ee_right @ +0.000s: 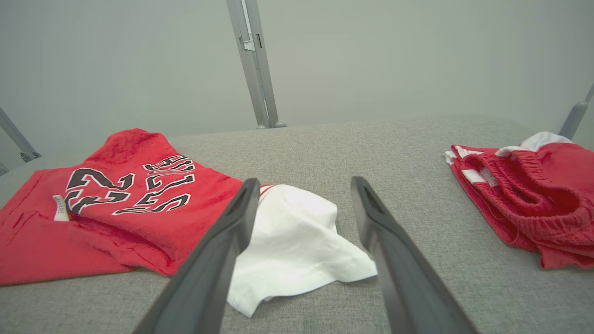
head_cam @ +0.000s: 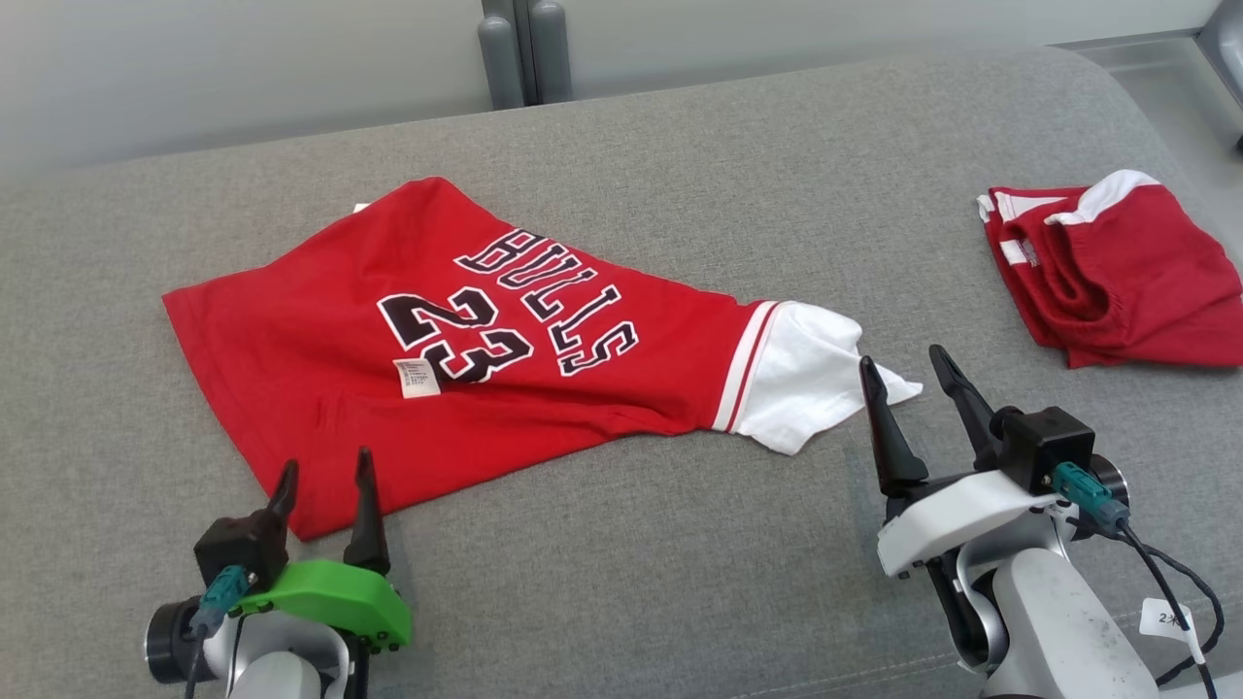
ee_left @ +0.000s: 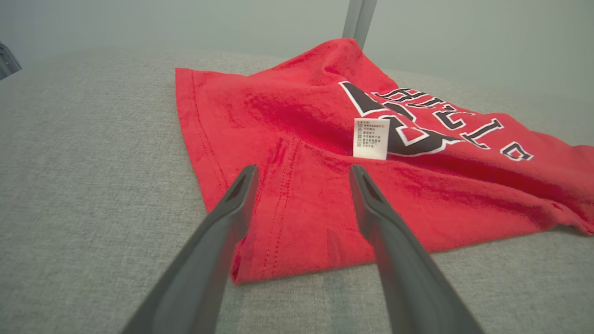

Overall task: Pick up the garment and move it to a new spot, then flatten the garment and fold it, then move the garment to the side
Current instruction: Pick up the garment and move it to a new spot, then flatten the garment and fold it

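Note:
A red jersey [head_cam: 330, 349] printed "BULLS 23" lies spread on the grey cushioned surface [head_cam: 621, 582], its white sleeve [head_cam: 806, 379] pointing right and a white care label [head_cam: 418, 378] on top. My left gripper [head_cam: 325, 476] stands open at the jersey's near corner, its fingers over the red hem [ee_left: 297, 218], holding nothing. Just right of the white sleeve [ee_right: 297, 241], my right gripper [head_cam: 903, 374] is open and empty too.
A second red garment with white trim [head_cam: 1117, 272] lies bunched at the far right [ee_right: 524, 199]. Grey metal posts [head_cam: 520, 49] rise behind the surface's back edge. A pale wall lies beyond.

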{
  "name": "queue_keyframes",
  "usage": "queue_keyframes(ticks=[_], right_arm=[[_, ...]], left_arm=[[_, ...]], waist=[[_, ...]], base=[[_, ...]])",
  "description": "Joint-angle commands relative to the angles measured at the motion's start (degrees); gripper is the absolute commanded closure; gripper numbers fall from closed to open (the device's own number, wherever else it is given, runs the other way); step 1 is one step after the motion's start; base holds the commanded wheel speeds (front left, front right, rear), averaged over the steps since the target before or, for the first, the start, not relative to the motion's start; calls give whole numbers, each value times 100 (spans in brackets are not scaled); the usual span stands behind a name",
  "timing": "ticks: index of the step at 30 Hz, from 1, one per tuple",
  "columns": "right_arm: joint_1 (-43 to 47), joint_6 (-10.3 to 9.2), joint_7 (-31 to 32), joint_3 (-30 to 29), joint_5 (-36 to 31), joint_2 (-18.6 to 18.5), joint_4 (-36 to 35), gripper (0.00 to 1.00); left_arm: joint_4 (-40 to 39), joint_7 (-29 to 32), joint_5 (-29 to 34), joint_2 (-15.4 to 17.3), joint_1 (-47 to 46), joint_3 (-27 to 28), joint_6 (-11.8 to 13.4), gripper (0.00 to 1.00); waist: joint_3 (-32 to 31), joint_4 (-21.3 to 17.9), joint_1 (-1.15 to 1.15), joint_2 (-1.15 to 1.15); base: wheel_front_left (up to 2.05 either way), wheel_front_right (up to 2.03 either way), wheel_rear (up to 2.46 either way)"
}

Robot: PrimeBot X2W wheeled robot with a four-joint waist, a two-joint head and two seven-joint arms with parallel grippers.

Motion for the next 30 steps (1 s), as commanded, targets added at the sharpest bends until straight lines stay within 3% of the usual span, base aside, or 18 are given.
queue_keyframes(ticks=[1, 5, 19, 30], right_arm=[[65, -9, -3, -11, -31, -14, 10, 0], [60, -9, -3, -24, -74, -18, 7, 0], [-126, -9, -3, -36, -128, -70, -33, 0], [-294, -9, -3, -48, -114, -106, -92, 0]], left_arm=[[30, 8, 18, 5, 88, 115, 39, 0], [168, 8, 38, -6, 154, 347, 57, 0], [416, 8, 18, -1, -440, 357, -75, 0], [979, 8, 158, 0, -1078, 872, -209, 0]], waist=[[0, -3, 0, 0], [46, -51, 0, 0], [444, -169, 0, 0], [793, -271, 0, 0]], base=[[0, 0, 0], [0, 0, 0], [0, 0, 0], [0, 0, 0]])
